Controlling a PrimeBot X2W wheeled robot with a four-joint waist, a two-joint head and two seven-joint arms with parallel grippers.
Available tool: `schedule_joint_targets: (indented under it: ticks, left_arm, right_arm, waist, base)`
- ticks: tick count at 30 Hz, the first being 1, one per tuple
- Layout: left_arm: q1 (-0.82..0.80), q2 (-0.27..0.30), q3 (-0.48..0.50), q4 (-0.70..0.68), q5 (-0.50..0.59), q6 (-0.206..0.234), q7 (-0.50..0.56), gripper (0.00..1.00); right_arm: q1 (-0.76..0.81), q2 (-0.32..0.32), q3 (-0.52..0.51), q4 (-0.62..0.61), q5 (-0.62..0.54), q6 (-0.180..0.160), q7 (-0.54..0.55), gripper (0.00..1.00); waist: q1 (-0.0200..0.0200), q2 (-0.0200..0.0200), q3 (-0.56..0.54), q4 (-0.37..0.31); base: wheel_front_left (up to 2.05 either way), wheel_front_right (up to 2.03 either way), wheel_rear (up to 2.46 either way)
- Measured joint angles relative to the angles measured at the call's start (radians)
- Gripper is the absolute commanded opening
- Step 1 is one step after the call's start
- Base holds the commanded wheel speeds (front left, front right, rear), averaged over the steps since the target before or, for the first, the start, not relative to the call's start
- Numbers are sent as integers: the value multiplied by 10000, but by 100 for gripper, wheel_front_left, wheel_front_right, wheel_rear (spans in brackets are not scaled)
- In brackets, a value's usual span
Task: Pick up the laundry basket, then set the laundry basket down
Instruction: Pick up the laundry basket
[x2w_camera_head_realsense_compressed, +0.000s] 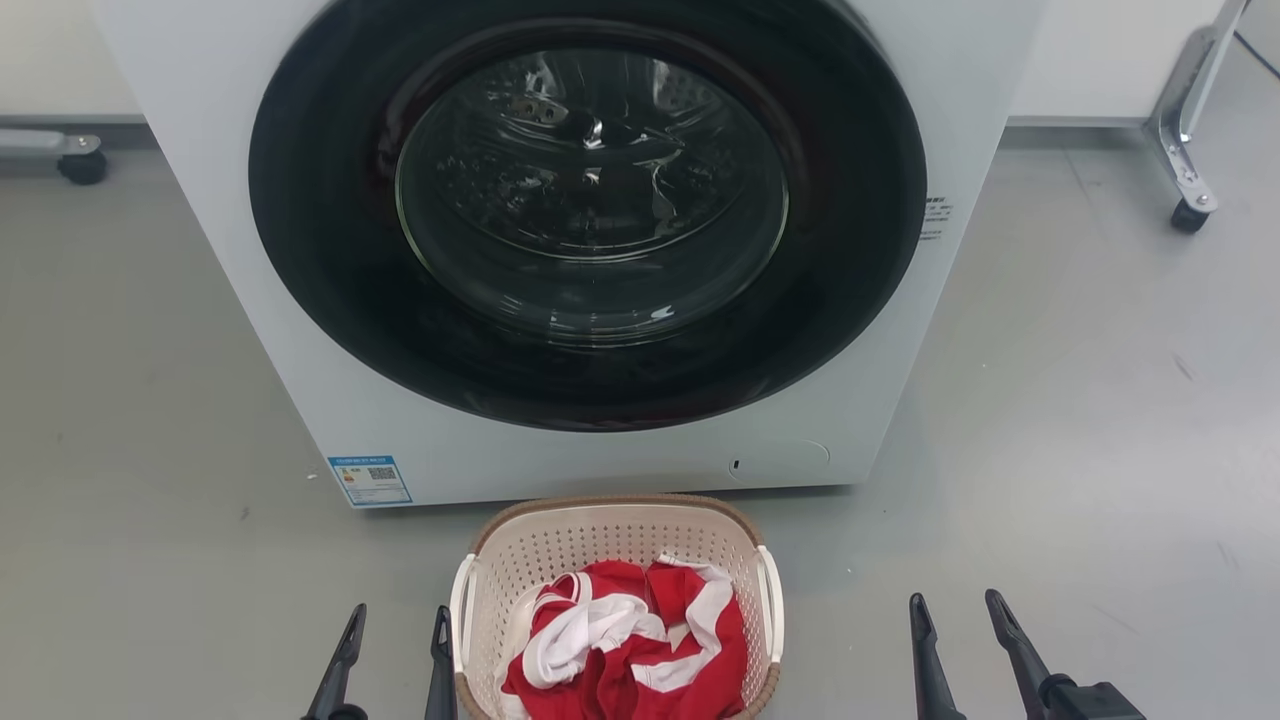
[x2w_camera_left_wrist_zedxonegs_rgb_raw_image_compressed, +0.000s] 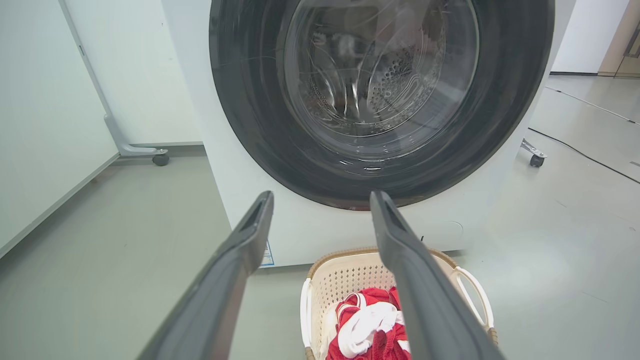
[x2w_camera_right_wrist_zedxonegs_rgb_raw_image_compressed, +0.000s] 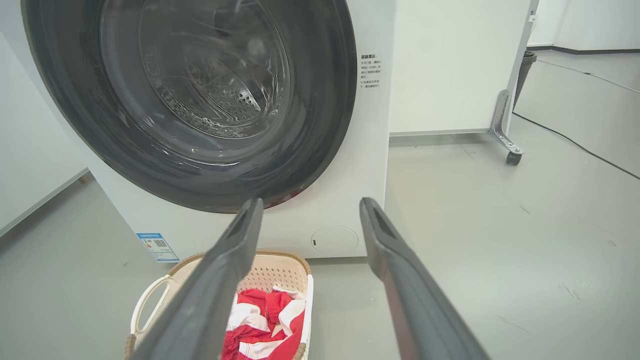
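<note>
sitting: laundry basket (x2w_camera_head_realsense_compressed: 600, 545) | left fingers (x2w_camera_head_realsense_compressed: 441, 665) just beside | right fingers (x2w_camera_head_realsense_compressed: 925, 660) apart

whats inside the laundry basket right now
Bunched red and white clothing lies in the laundry basket, toward its near end. The perforated far wall shows bare. The cloth covers the bottom, so anything beneath it cannot be seen.

Grey floor (x2w_camera_head_realsense_compressed: 150, 400), white washer (x2w_camera_head_realsense_compressed: 560, 470) and laundry basket (x2w_camera_head_realsense_compressed: 610, 535) standing on it

Left gripper (x2w_camera_head_realsense_compressed: 396, 640) and right gripper (x2w_camera_head_realsense_compressed: 955, 630): long, slim dark-grey fingers (x2w_camera_left_wrist_zedxonegs_rgb_raw_image_compressed: 225, 280) tapering to pointy tips, matte look. Chunky black mount (x2w_camera_head_realsense_compressed: 1095, 700) bottom right of the head view.
</note>
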Motion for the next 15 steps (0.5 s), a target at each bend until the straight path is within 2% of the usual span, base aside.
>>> schedule_joint_targets:
  ticks: [15]
  left_arm:
    - [-994,-35,196,84,0,0,0,100]
  right_arm:
    - [-1107,4,-288,142,-2,199,0,100]
  waist:
    - [0,0,1331,-1]
  base:
    - [0,0,0]
